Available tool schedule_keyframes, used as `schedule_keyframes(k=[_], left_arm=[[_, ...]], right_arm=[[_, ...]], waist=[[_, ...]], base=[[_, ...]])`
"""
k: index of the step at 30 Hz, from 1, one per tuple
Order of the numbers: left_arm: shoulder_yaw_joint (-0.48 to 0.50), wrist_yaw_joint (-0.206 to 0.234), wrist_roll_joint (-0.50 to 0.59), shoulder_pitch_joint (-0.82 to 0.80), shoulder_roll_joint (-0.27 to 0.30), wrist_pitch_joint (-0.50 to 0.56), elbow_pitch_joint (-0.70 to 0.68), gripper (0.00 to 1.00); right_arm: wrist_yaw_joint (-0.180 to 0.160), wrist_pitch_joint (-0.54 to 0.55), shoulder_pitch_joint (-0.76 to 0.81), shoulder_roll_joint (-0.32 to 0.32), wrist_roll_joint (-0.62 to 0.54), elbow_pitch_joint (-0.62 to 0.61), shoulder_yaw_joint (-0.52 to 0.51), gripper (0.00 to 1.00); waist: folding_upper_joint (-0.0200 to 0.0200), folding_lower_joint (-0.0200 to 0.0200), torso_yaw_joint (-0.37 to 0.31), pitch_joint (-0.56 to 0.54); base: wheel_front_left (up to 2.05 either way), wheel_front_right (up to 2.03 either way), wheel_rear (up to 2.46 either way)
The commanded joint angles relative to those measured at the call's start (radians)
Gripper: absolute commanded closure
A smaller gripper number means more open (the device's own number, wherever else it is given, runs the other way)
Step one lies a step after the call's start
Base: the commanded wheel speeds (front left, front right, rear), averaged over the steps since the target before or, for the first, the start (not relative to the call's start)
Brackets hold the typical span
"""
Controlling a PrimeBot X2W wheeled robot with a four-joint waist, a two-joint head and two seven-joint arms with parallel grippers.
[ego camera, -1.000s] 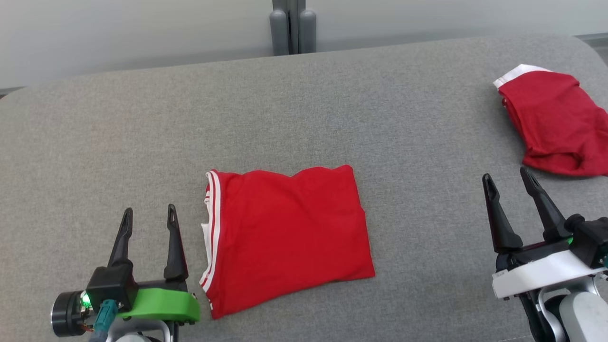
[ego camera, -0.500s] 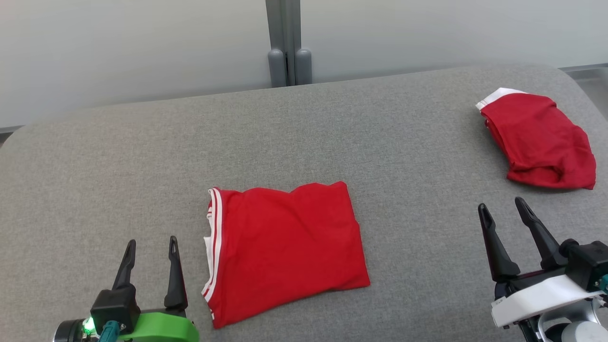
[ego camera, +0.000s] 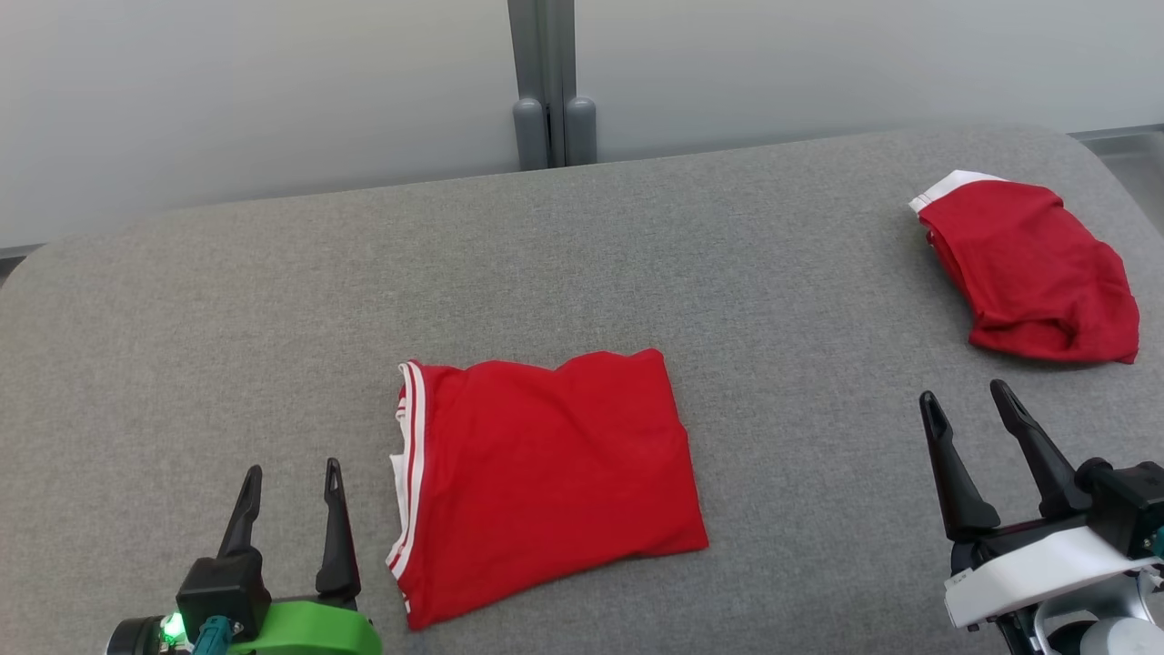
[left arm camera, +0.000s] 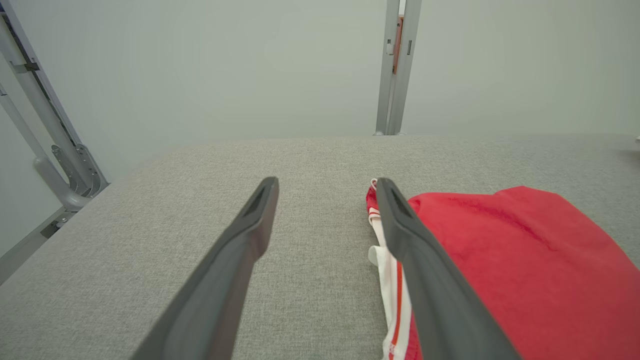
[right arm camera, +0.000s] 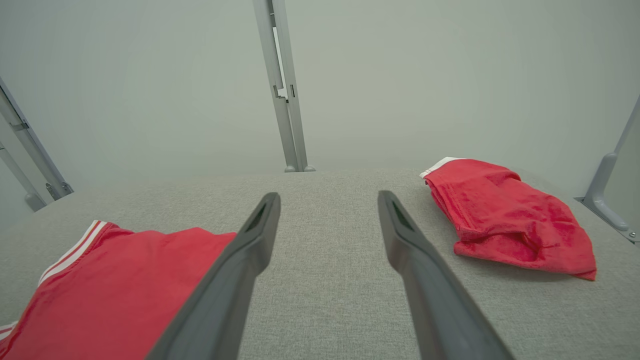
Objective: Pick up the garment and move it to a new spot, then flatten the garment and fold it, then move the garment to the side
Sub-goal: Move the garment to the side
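On the grey table, folded red garment

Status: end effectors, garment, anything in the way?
Left end effector open, empty, beside folded red cloth garment with white-striped edge. Right end effector open, empty. Crumpled red cloth garment far right, clear of both.

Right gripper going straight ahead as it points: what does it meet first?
Probably nothing: the right gripper aims over bare grey surface; the crumpled garment lies right of that line.
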Motion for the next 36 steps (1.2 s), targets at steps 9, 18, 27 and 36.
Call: schedule_keyframes(k=[9,18,27,36], left_arm=[[-0.013,0.005,-0.001,-0.027,0.006,-0.006,-0.002,0.0],[-0.045,-0.011,0.018,-0.141,-0.02,-0.028,-0.031,0.0],[-0.083,-0.027,0.026,-0.271,-0.059,-0.045,-0.017,0.0],[-0.08,-0.027,0.036,-0.297,-0.081,-0.044,-0.027,0.0]], right_arm=[[0.0,0.01,0.011,-0.011,0.011,0.002,-0.013,0.0],[0.0,0.035,-0.07,-0.054,0.04,0.044,0.048,0.0],[0.0,0.026,-0.24,-0.084,0.116,0.235,0.257,0.0],[0.0,0.022,-0.357,-0.089,0.208,0.449,0.422,0.34]], waist=[[0.0,0.0,0.023,0.019],[0.0,0.0,0.115,0.173],[0.0,0.0,0.211,0.306],[0.0,0.0,0.244,0.326]], base=[[0.0,0.0,0.0],[0.0,0.0,0.0],[0.0,0.0,0.0],[0.0,0.0,0.0]])
